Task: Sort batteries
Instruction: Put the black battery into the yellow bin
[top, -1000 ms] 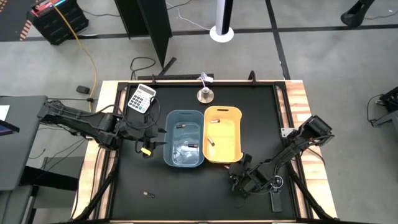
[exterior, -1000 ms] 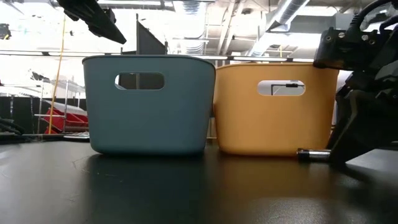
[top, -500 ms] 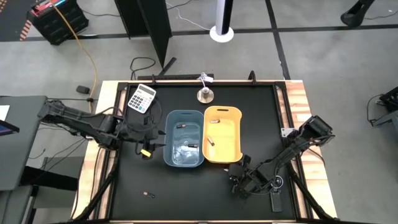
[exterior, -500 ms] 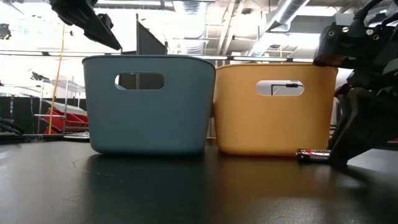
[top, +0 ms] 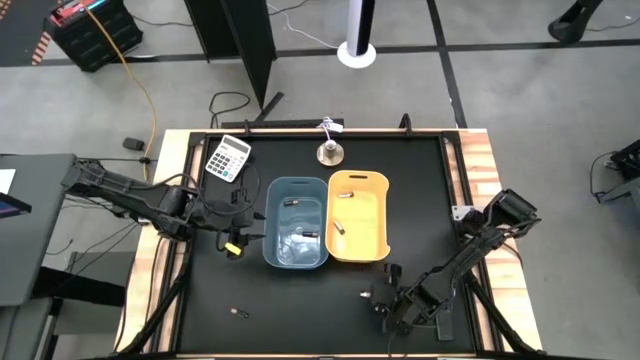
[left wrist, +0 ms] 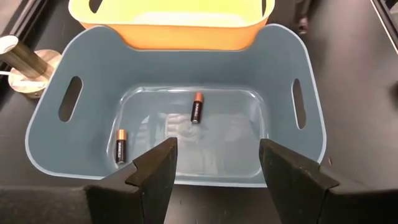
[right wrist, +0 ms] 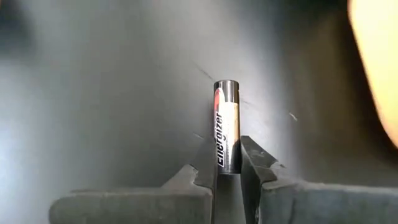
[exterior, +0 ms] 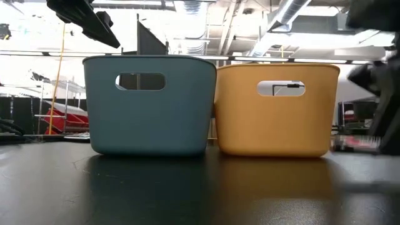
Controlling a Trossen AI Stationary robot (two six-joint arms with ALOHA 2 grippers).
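Two plastic bins stand side by side mid-table, a blue bin (top: 296, 222) and a yellow bin (top: 358, 215). Two dark batteries with copper ends (left wrist: 196, 107) (left wrist: 120, 146) lie on the blue bin's floor, and two batteries lie in the yellow bin. Another small battery (top: 239, 313) lies on the table near its near left corner. My left gripper (top: 243, 216) is open and hangs just outside the blue bin's left wall (left wrist: 186, 171). My right gripper (top: 385, 303), near the table's near edge and right of centre, is shut on a silver-and-black battery (right wrist: 226, 124). My right gripper pinches the silver-and-black battery between its two fingers (right wrist: 255, 165) at the battery's near end (right wrist: 227, 163). The battery lies along the fingers and sticks out ahead of them, its dark cap (right wrist: 226, 86) pointing away. In the low view the gripper (exterior: 375, 119) is blurred.
A calculator (top: 228, 158) lies at the far left and a round metal stand (top: 330, 152) beyond the bins. A black flat gadget (top: 445, 323) lies by the right arm near the near edge. Bare black table top stretches in front of the bins.
My right gripper has moved from beside the yellow bin's near right corner toward the table's near edge, taking the silver-and-black battery along; in the low view both have swept off to the right. The left gripper has stayed by the blue bin.
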